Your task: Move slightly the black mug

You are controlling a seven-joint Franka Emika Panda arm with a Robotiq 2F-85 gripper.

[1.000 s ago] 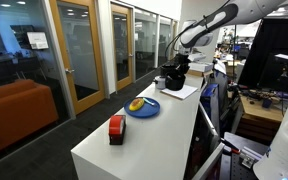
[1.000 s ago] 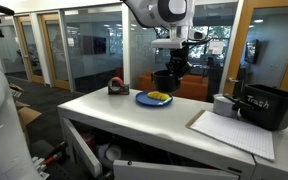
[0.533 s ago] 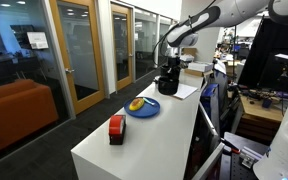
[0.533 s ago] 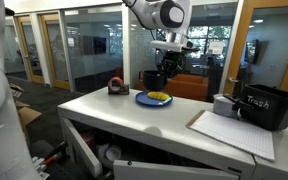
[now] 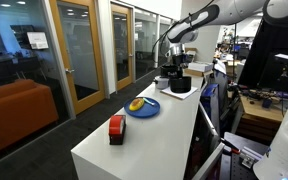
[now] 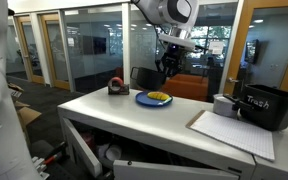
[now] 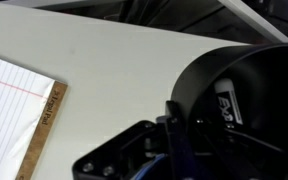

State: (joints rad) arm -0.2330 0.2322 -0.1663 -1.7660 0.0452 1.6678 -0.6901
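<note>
The black mug [image 5: 181, 85] is squat and glossy and is held above the white table [image 5: 154, 140] at its far end. It also shows in an exterior view [image 6: 141, 78]. In the wrist view the black mug [image 7: 249, 100] fills the right side, with a white lettered label inside it. My gripper [image 5: 174, 70] [image 6: 162, 68] reaches down at a tilt onto the mug's rim. In the wrist view a finger of my gripper [image 7: 174, 135] sits right at the rim wall, and the gripper looks shut on it.
A smaller white cup [image 5: 162, 83] stands beside the mug. A blue plate [image 5: 142, 107] [image 6: 155, 98] with yellow food lies mid-table. A red-and-black boxy object [image 5: 116, 128] [image 6: 116, 87] stands further along. A lined notepad [image 7: 14, 110] [image 6: 234, 130] and a black trash bin [image 6: 264, 108] are nearby.
The black mug has shifted along the table toward the blue plate together with my gripper.
</note>
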